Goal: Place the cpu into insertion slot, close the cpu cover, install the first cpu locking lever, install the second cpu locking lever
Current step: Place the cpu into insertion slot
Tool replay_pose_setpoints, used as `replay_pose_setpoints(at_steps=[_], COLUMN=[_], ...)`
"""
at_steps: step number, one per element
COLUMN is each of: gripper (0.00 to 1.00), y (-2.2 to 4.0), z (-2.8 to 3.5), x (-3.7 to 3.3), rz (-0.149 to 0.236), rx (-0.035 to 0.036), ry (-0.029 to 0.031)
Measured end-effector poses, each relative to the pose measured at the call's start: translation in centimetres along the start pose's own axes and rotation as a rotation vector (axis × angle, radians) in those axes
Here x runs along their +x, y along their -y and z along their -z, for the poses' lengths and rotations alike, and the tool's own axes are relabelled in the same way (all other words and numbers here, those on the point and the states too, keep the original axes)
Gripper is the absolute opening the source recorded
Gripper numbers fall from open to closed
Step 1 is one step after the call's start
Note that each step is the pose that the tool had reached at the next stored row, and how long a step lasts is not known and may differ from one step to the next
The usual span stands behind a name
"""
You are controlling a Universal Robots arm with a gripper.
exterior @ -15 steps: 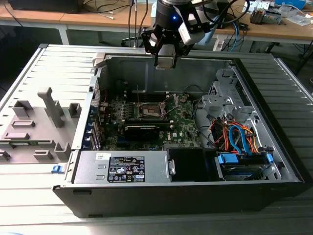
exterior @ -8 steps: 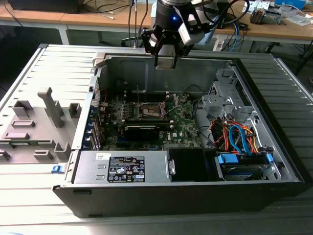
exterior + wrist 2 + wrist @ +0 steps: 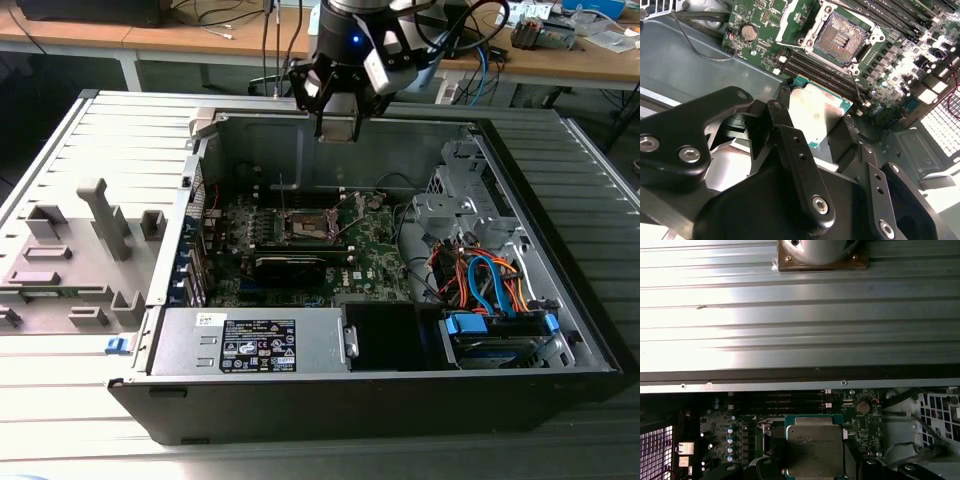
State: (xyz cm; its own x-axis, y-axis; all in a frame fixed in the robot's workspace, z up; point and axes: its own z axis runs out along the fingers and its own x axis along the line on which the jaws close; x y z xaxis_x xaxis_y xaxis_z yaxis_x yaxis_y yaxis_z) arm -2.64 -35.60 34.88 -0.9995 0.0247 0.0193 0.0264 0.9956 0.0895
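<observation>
Alignment decides this step. Over the open grey metal computer case (image 3: 260,150) and its green motherboard (image 3: 372,245), the black two-fingered gripper (image 3: 338,128) has its fingers clamped on opposite edges of the small square cpu with a silver-grey metal top (image 3: 815,112), held well above the square dark-framed insertion slot (image 3: 842,36). I judge it should descend level, corners matched, never forced. Orientation marks are too small to tell, and the fingers hide the chip's side edges.

Your black gripper (image 3: 338,133) is hanging over the far wall of the open grey metal computer case (image 3: 400,155), gripping the small square silver-topped cpu (image 3: 817,112). The dark-framed square insertion slot (image 3: 308,228) is lying on the green motherboard (image 3: 375,250) inside, below and apart from the chip.
</observation>
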Motion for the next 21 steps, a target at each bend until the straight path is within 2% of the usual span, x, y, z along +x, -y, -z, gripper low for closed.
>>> replay_pose_setpoints(at_steps=[4,9,10,12,21], gripper=[0.55,0.55,0.55,0.55,0.55], y=[0.11,0.14,0.13,0.18,0.20], z=[-0.04,-0.08,-0.09,-0.65,-0.88], x=[0.09,0.13,0.13,0.13,0.13], rz=[0.000,0.000,0.000,0.000,0.000], rx=[0.0006,0.0098,0.0098,0.0097,0.0097], ry=[-0.0001,0.0001,0.0001,0.0002,0.0002])
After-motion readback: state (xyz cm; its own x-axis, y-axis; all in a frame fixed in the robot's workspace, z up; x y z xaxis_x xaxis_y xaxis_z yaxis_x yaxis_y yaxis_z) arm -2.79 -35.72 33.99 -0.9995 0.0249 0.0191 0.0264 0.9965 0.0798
